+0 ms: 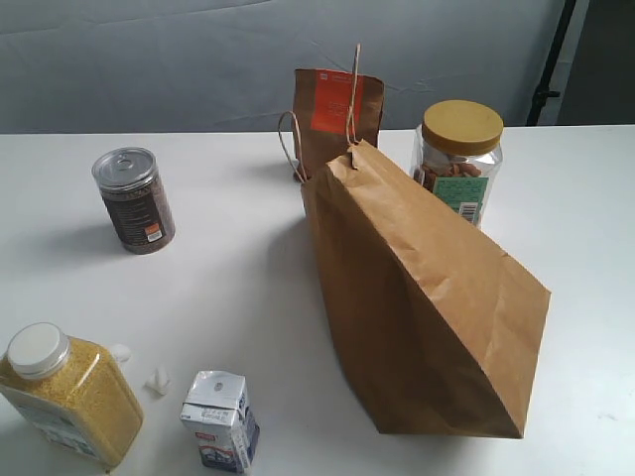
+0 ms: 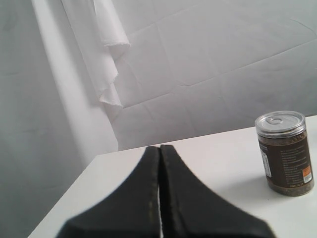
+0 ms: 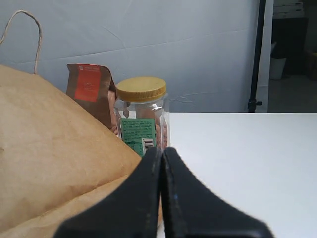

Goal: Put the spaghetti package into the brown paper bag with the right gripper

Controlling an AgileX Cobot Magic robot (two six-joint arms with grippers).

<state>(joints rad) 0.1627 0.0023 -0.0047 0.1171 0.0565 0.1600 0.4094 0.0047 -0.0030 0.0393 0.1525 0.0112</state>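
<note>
White tabletop carries the brown paper bag just beside the right gripper, jaws closed empty.

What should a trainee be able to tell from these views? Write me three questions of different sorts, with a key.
1. True or false: the left gripper is open.
2. In the exterior view, what stands beyond the brown paper bag, right of the orange-labelled pouch? A small carton; B yellow-lidded jar; C silver-lidded can.
3. Short answer: does the spaghetti package show in any view?
Key: 1 false, its fingers are pressed together; 2 B; 3 no.
</note>
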